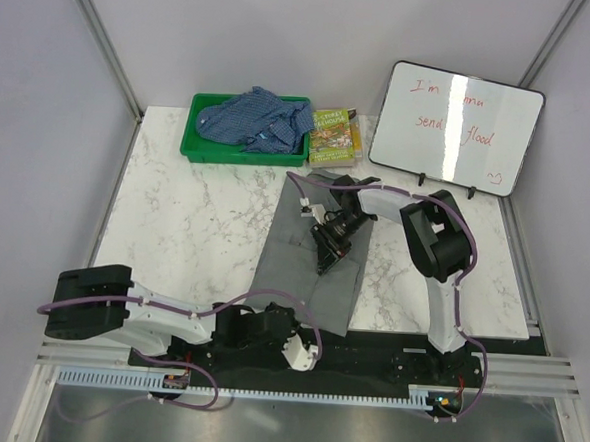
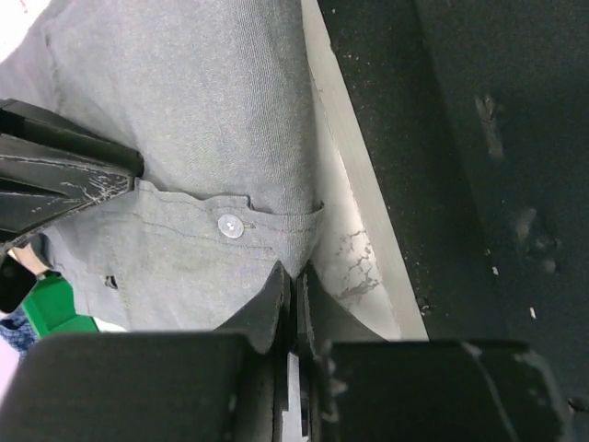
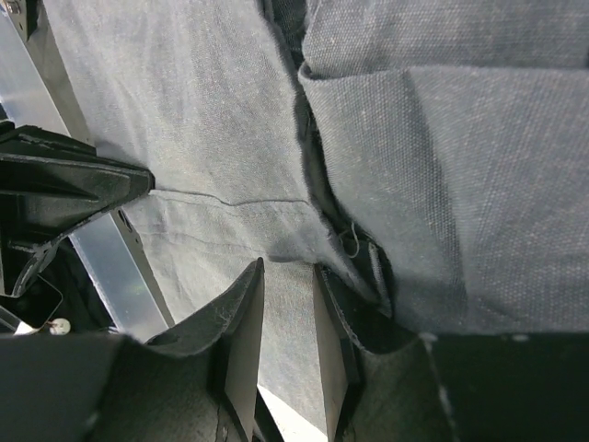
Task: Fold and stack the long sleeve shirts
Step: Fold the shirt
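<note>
The grey shirt (image 1: 313, 257) lies as a long folded strip down the middle of the marble table. It fills the left part of the left wrist view (image 2: 202, 110), where a buttoned hem shows, and the right wrist view (image 3: 184, 110). The blue check shirt (image 1: 259, 119) lies crumpled in a green bin. My right gripper (image 1: 331, 245) is on the grey shirt's middle, jaws open with cloth between them (image 3: 287, 267), next to a folded layer edge. My left gripper (image 1: 305, 352) is at the shirt's near edge, toward the left, jaws closed at the hem edge (image 2: 296, 278).
The green bin (image 1: 195, 140) stands at the back left, with a book (image 1: 332, 135) beside it. A whiteboard (image 1: 456, 126) leans at the back right. A black mat (image 1: 387, 347) runs along the near edge and also shows in the left wrist view (image 2: 479, 138).
</note>
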You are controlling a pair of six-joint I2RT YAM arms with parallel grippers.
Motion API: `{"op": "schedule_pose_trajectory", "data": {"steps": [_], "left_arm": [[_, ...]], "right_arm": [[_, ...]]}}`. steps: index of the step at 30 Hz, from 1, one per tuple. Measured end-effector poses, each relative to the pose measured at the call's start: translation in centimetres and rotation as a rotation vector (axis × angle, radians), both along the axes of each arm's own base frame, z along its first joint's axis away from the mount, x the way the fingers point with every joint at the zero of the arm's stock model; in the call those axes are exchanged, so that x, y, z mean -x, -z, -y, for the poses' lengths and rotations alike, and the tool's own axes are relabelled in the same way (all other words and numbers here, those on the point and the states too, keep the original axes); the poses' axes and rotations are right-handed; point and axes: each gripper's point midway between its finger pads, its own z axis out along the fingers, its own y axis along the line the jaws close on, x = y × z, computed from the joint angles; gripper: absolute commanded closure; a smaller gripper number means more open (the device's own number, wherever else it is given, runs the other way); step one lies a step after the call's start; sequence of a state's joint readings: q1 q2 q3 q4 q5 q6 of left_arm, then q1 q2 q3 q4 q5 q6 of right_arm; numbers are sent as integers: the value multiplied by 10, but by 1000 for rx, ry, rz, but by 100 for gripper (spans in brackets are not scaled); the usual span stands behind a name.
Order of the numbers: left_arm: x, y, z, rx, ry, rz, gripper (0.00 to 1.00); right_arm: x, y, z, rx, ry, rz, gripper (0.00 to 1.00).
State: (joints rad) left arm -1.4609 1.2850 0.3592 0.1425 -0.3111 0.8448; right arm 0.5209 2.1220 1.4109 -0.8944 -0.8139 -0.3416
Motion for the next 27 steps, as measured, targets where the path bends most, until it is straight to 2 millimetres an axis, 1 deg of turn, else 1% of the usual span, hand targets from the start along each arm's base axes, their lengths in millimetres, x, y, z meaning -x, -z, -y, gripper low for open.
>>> {"op": "schedule_pose_trajectory", "data": {"steps": [3, 5, 7, 9, 10, 12, 13, 15, 17, 19, 21, 22, 25, 27], "left_arm": [[3, -4, 1, -28, 4, -21, 98], [10, -9, 4, -46, 14, -76, 98], [23, -20, 8, -49, 29, -157, 98], [35, -35, 12, -42, 38, -236, 98], [43, -44, 14, -39, 43, -284, 98], [57, -60, 17, -35, 57, -369, 98], [64, -68, 17, -38, 63, -411, 98], [77, -82, 18, -51, 76, -483, 98], [87, -98, 21, -59, 89, -543, 98], [91, -108, 23, -69, 95, -583, 98], [86, -117, 28, -80, 80, -633, 98], [80, -119, 31, -81, 62, -651, 98], [41, -123, 40, -69, -23, -668, 98], [13, -122, 44, -69, -68, -671, 98]], "right_arm": [[2, -1, -2, 2, -9, 6, 61], [6, -5, -5, 2, -24, 11, 55], [10, -17, -9, 1, -45, 10, 52], [2, -35, -18, -20, -55, 47, 51], [-6, -47, -22, -36, -52, 76, 52], [-32, -69, -25, -73, -29, 156, 52], [-51, -81, -22, -88, -4, 205, 52], [-79, -94, -11, -99, 41, 264, 52], [-103, -98, 3, -86, 86, 308, 52], [-121, -91, 17, -58, 121, 324, 52], [-129, -79, 24, -30, 135, 316, 52], [-132, -71, 25, -15, 137, 306, 52], [-133, -49, 29, 26, 136, 277, 54], [-133, -40, 29, 40, 132, 265, 55]]}}
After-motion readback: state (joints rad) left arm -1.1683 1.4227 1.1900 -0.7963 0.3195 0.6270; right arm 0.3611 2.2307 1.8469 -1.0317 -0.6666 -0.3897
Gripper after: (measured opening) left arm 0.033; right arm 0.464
